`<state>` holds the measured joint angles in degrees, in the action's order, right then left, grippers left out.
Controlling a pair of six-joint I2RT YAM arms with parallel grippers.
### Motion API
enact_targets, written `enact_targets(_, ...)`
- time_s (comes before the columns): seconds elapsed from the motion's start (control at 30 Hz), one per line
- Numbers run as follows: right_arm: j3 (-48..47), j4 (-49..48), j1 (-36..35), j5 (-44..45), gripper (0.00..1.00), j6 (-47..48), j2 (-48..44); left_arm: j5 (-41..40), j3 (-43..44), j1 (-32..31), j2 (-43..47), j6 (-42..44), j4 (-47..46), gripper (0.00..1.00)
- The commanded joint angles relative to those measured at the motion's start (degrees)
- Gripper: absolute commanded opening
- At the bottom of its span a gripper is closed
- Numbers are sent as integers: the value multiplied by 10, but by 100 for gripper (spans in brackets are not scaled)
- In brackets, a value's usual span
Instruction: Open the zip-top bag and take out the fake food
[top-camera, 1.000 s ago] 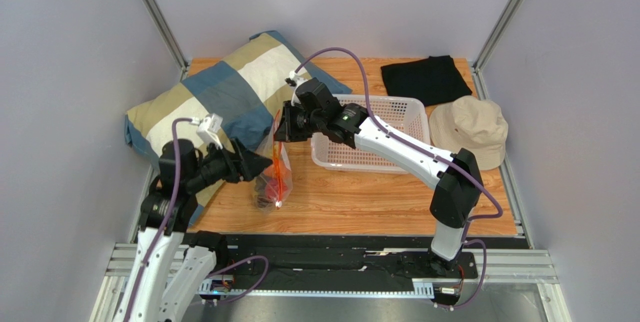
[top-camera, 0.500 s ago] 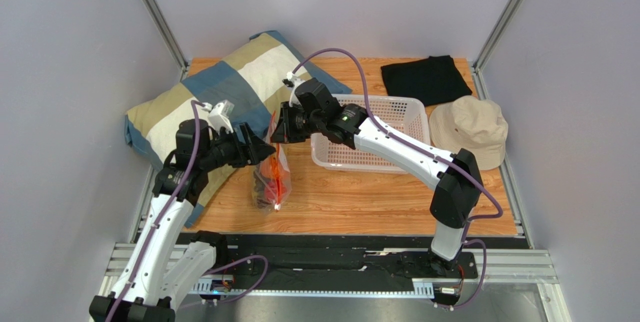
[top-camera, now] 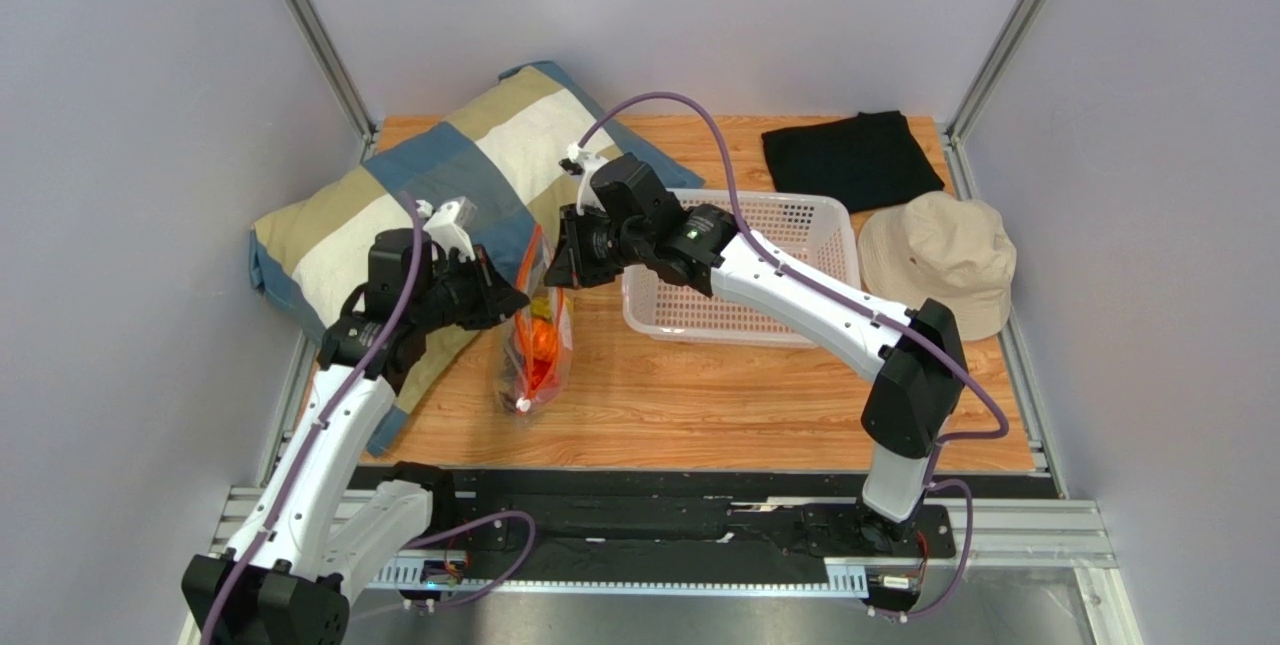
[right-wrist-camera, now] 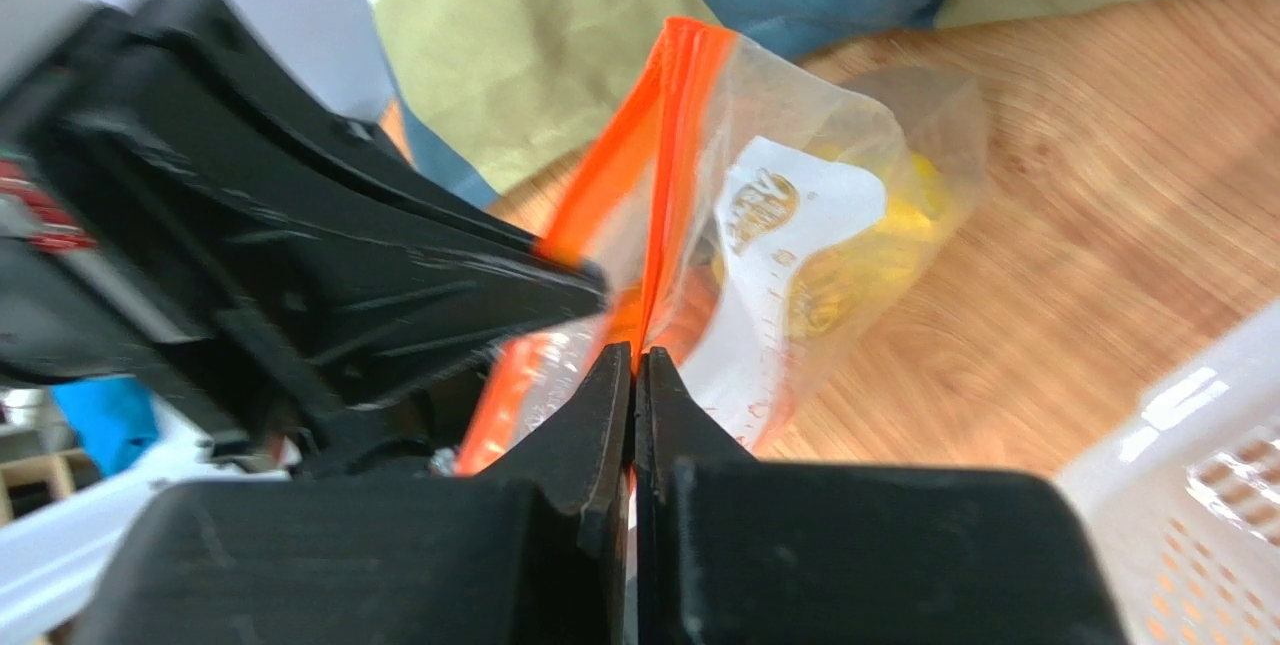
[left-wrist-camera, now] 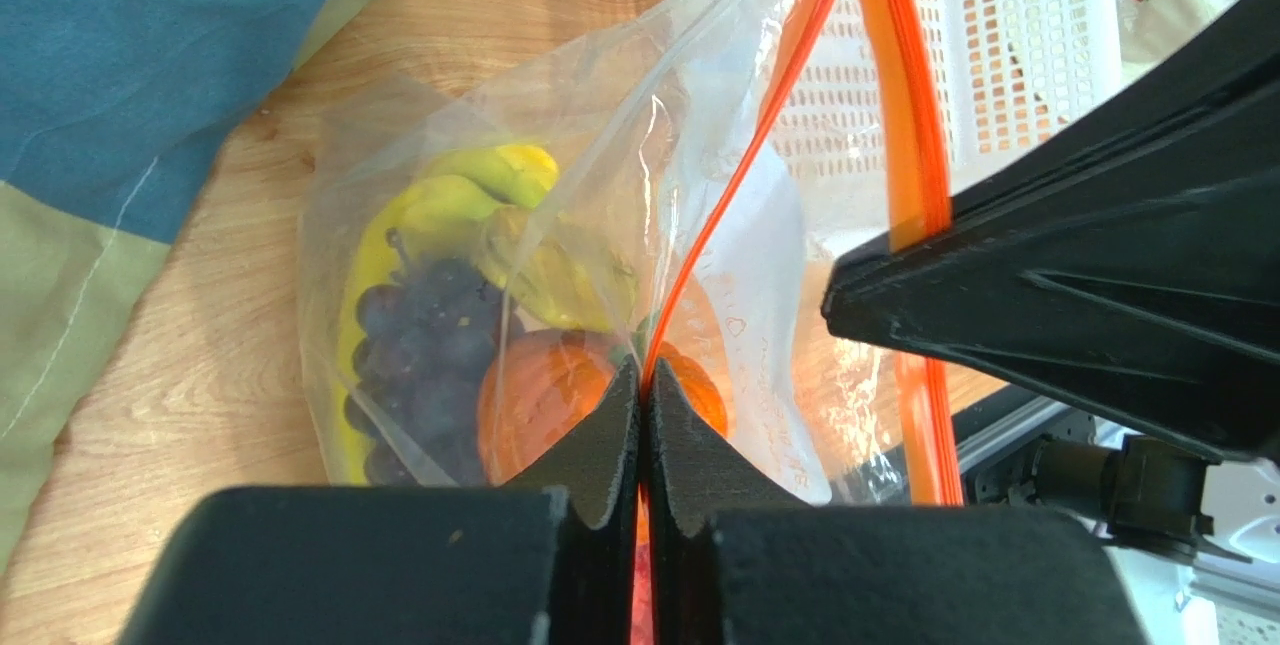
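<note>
My left gripper (left-wrist-camera: pixel 643 383) is clenched on one orange-red zipper strip (left-wrist-camera: pixel 736 150) of the zip-top bag (left-wrist-camera: pixel 361 150); the strip runs straight out from between its fingertips. My right gripper (right-wrist-camera: pixel 633 371) is pinched tight on the bag's other lip.

The left wrist camera looks into the bag. Beyond the jaws lie the banana bunch (left-wrist-camera: pixel 451 203), the grape bunch (left-wrist-camera: pixel 428 345) and the orange fruit (left-wrist-camera: pixel 541 398). The right wrist camera shows the white label (right-wrist-camera: pixel 774 248) just ahead of its jaws.

Overhead, the bag hangs below both grippers, down to the wooden table (top-camera: pixel 706 390), with the white basket (top-camera: pixel 751 318) beside the right jaws.
</note>
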<state>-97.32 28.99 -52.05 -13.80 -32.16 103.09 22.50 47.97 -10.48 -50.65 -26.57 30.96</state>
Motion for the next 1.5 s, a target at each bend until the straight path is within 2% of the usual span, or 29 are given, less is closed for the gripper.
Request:
enact_targets(0.0, -31, 65, 5, 30, 0, 95, -14, -4, 31, -2, 47, 19, 16, 0)
enact_targets(0.13, -52, 129, 5, 87, 0, 160, 8, 8, 28, -2, 96, -21, 12, 0)
enact_targets(0.37, -68, 138, 4, 118, 2, 189, 45, -21, 19, -2, 138, -53, 8, 0)
enact_targets(0.47, -92, 165, 3, 121, 15, 176, 65, 8, -2, -2, 110, -71, -27, 0)
enact_targets(0.5, -119, 182, 0, 129, 31, 170, 68, 16, -11, -2, 104, -82, -58, 0)
enact_targets(0.57, -146, 238, -11, 193, 44, 165, 54, 32, -30, -2, 96, -88, -77, 0)
enact_targets(0.6, -150, 244, -24, 215, 56, 165, 42, 36, -38, -2, 96, -88, -88, 0)
enact_targets(0.67, -147, 244, -34, 229, 62, 141, 3, 36, -43, -2, 103, -89, -99, 0)
enact_targets(0.83, -118, 220, -71, 234, 58, 112, -42, 47, -40, -2, 104, -91, -109, 0)
enact_targets(1.07, -78, 160, -82, 157, 34, 110, -12, 53, -31, -2, 109, -92, -109, 0)
enact_targets(1.2, -52, 104, -82, 118, 32, 133, 4, 53, -29, -2, 111, -93, -109, 0)
enact_targets(1.33, -40, 99, -82, 89, 40, 165, 34, 49, -30, -2, 112, -92, -107, 0)
enact_targets(1.37, -38, 99, -81, 95, 48, 167, 40, 47, -30, -2, 112, -91, -106, 0)
enact_targets(1.47, -23, 92, -81, 84, 62, 181, 48, 41, -31, -2, 111, -87, -103, 0)
